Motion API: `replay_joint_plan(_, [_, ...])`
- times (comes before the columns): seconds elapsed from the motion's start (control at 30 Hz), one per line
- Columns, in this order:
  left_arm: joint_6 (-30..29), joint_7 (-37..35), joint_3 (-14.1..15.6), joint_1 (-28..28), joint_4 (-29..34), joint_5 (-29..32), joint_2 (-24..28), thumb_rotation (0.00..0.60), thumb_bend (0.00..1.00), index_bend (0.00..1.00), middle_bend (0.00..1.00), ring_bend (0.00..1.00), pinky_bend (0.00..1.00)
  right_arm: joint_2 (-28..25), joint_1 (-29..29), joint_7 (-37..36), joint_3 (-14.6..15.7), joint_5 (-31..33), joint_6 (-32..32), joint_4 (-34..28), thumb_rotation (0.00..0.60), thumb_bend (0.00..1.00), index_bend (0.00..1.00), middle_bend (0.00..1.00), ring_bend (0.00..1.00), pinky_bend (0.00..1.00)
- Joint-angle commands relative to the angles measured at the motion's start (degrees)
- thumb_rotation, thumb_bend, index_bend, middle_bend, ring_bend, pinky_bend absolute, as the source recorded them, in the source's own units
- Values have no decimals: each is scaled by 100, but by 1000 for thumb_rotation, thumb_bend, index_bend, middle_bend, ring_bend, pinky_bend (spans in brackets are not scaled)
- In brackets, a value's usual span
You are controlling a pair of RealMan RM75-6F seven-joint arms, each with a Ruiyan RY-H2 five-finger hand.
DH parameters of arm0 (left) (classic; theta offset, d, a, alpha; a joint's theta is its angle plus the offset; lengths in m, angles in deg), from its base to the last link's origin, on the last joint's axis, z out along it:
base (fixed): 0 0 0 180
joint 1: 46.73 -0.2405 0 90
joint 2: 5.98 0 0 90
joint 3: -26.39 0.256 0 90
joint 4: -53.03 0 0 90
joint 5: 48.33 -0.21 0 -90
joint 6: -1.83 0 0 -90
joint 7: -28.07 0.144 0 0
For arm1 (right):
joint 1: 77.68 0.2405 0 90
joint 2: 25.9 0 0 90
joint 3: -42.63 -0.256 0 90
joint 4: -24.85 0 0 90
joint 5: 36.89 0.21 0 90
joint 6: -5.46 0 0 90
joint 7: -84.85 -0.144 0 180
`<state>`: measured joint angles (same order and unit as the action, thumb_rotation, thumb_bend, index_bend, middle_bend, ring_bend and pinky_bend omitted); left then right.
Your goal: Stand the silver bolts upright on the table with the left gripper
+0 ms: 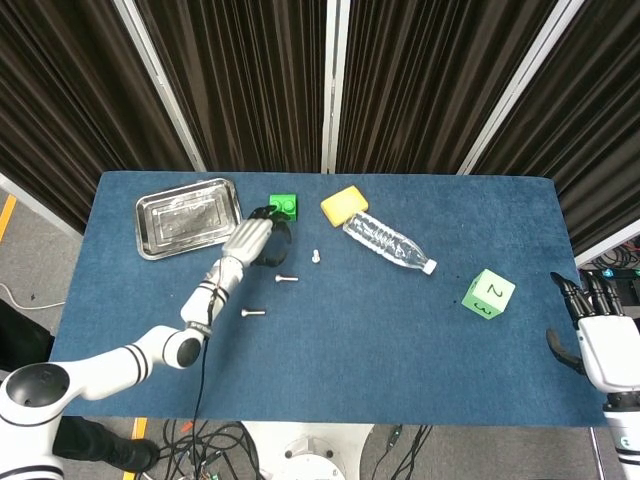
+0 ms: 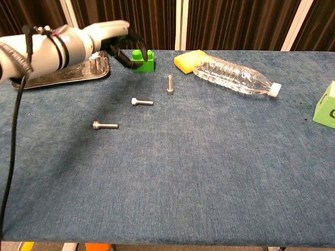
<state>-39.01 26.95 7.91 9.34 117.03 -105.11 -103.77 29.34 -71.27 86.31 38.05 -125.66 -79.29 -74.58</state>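
Observation:
One silver bolt (image 2: 169, 84) stands upright on the blue table, also seen from above as the upright bolt (image 1: 316, 256). Two more bolts lie flat: a nearer-centre bolt (image 2: 142, 102), (image 1: 286, 278) and a front-left bolt (image 2: 105, 125), (image 1: 253, 312). My left hand (image 2: 115, 37), (image 1: 256, 238) hovers empty above the table, up and left of the upright bolt, beside the green brick, fingers apart and curved. My right hand (image 1: 598, 335) rests at the far right edge with fingers spread, holding nothing.
A green brick (image 2: 142, 59) sits just right of my left hand. A metal tray (image 1: 189, 216) lies at back left. A yellow block (image 2: 189, 60), a lying plastic bottle (image 2: 235, 76) and a green die (image 1: 488, 294) occupy the right half.

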Motion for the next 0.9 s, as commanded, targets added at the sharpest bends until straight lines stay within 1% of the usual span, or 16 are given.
replay_joint_plan(0.03, [-180,641,272,-81,278,271,-29,600,342,465,171,0,0,6,-2,-19,10,-12,-7,20,600,299,78,187,2,26])
replay_joint_plan(0.1, [-239,906,304,-42,328,442,-135,600,324,465,171,0,0,3,-15,-33,22,-15,-17,31,600,299,78,186,2,26])
replay_joint_plan(0.3, [-416,1626,403,102,292,784,-441,600,320,470,172,0,0,-14,-71,-64,45,-12,-84,46,600,299,78,187,2,26])
replay_joint_plan(0.47, [-476,1914,403,169,236,990,-655,600,317,485,172,0,0,-14,-88,-60,56,-8,-97,41,600,298,78,189,2,25])
replay_joint_plan(0.63, [-652,2247,389,228,-31,1127,-875,600,317,485,172,0,0,-25,-114,-44,60,-15,-136,30,600,299,77,192,2,25])
replay_joint_plan(0.73, [-654,2352,332,244,-125,1255,-927,600,317,485,171,0,0,-36,-126,-28,62,-5,-146,12,600,299,78,193,2,25])
replay_joint_plan(0.9, [-549,2390,328,226,-149,1318,-929,600,317,497,172,0,0,-39,-128,-9,60,2,-145,-5,600,299,78,193,2,26])
